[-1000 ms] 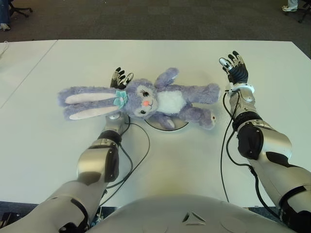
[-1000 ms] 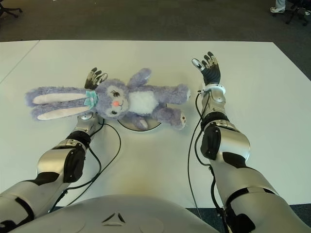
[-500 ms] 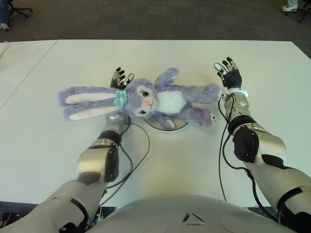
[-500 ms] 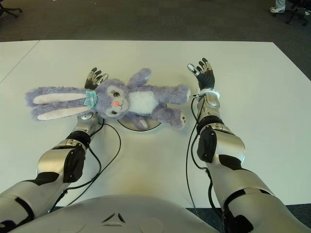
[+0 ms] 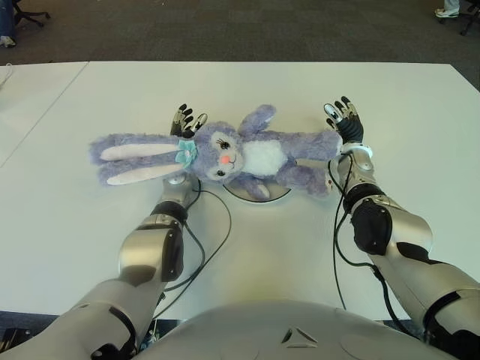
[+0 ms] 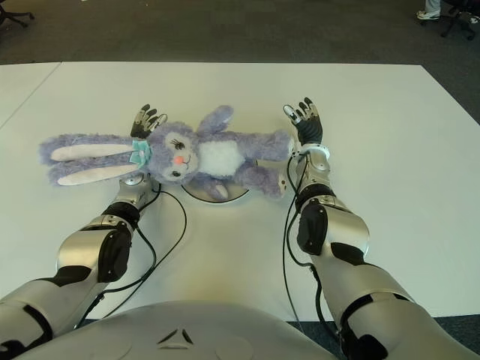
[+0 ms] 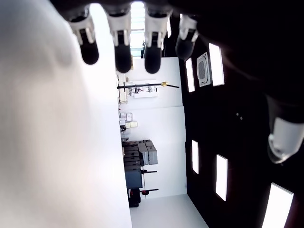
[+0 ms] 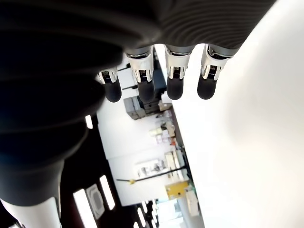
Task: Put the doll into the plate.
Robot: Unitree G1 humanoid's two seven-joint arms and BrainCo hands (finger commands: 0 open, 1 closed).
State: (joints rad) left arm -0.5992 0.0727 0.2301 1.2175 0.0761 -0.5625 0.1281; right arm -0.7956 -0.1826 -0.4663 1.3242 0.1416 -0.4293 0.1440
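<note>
Doll (image 5: 225, 154) lies on its back across the plate (image 5: 281, 193), long ears stretched out toward the robot's left on the white table (image 5: 247, 247). Right hand (image 5: 343, 120) sits just beside the doll's feet, palm inward, fingers spread, holding nothing. Left hand (image 5: 185, 120) shows behind the doll's head, fingers straight and spread, empty, forearm running under the ears.

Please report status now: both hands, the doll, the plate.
Left hand open behind doll's head. Right hand open beside doll's foot end, holding nothing. Doll lies across plate, ears and legs hanging over onto table. Nothing in the way.
</note>
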